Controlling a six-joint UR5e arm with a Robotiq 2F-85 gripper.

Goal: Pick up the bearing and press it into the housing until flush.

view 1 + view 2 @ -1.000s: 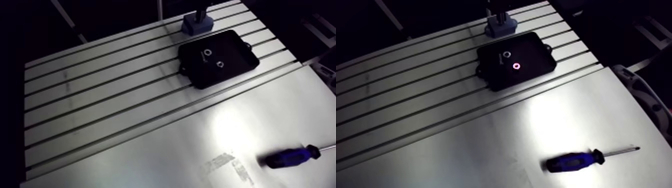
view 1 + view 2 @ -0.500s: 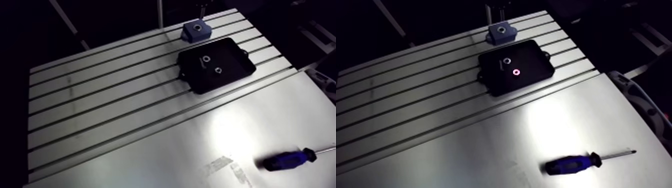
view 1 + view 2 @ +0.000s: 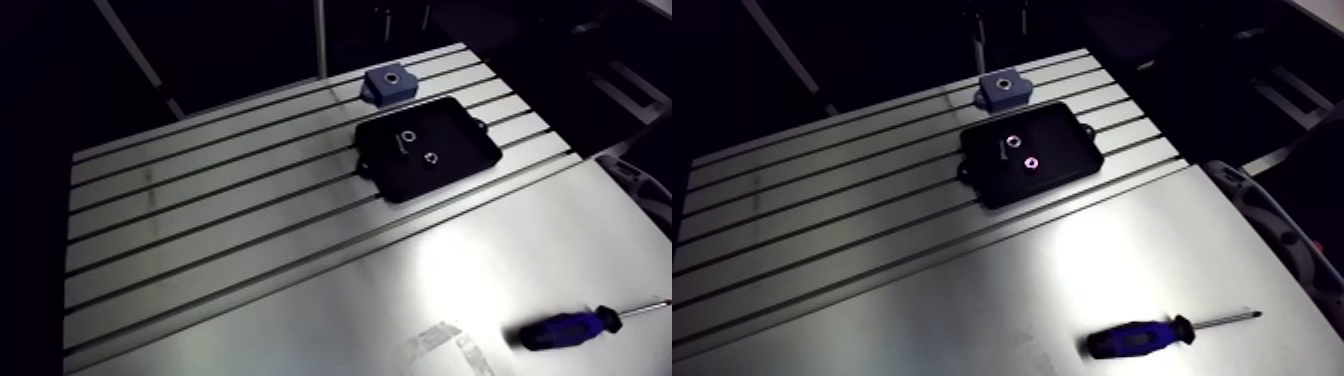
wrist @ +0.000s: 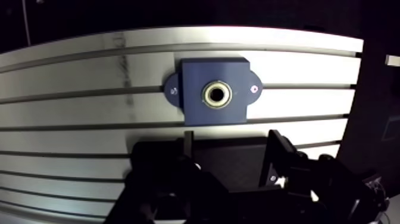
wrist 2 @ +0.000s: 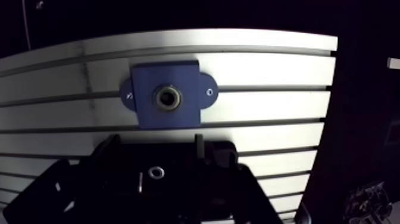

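The blue housing (image 4: 196,110) is bolted to the slotted table ahead of my gripper (image 4: 231,152). A metal bearing (image 4: 217,93) sits in its centre bore. My gripper is open: its fingers (image 4: 188,142) stand apart above the near side of the housing, with the black tray and a small metal ring in it showing between them. In the arm view the housing (image 3: 388,82) stands at the table's far edge, with nothing covering its top. The gripper above it is lost in the dark.
A black tray (image 3: 460,140) lies just in front of the housing and holds two small metal rings (image 3: 408,138) (image 3: 430,157). A blue-handled screwdriver (image 3: 565,328) lies on the smooth plate at the near right. Slots run across the table (image 3: 220,220).
Earlier my gripper stood down on the housing; it has since lifted off and its fingers have spread. The arm camera has shifted, so the whole table sits differently in view.
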